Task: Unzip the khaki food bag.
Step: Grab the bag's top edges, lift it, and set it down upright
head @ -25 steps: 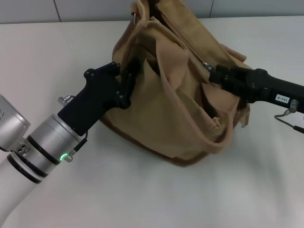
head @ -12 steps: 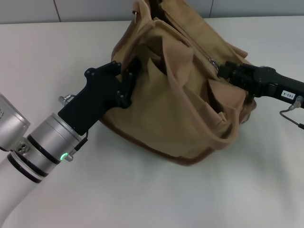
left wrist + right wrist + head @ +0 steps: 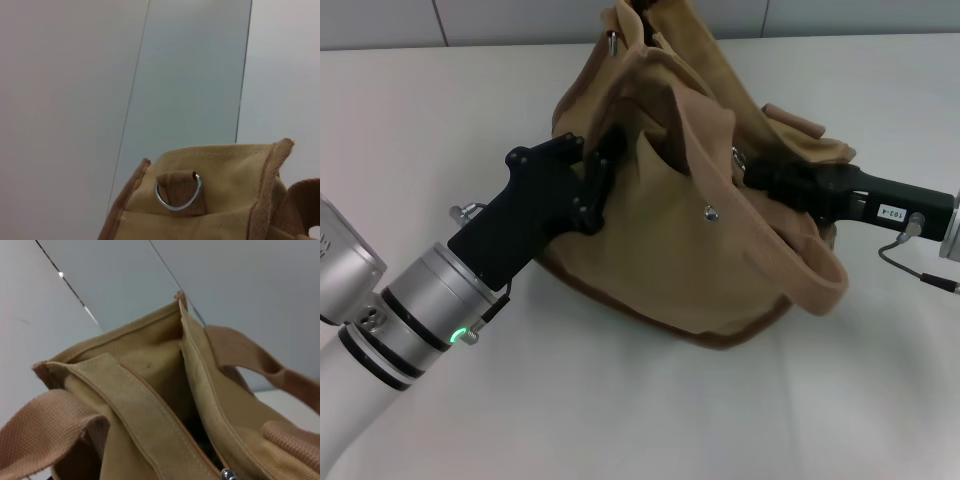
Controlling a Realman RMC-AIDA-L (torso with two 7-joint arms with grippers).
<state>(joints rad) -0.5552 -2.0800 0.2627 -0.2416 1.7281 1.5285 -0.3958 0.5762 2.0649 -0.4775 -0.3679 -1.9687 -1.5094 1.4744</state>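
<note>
Bag: khaki food bag (image 3: pixel 690 230) sits centre frame on white worktop (image 3: pixel 440 110) | views: left wrist alone shows a metal D-ring (image 3: pixel 177 192); right wrist alone shows the parted zipper seam (image 3: pixel 200 440) | left gripper (image 3: pixel 600 165) pinches the bag's left edge | right gripper (image 3: pixel 760 178) at the zipper, fingers part open.

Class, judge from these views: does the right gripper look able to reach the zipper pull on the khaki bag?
Probably yes. The right gripper is already at the top of the khaki food bag, with the zipper pull close by and nothing between them.
</note>
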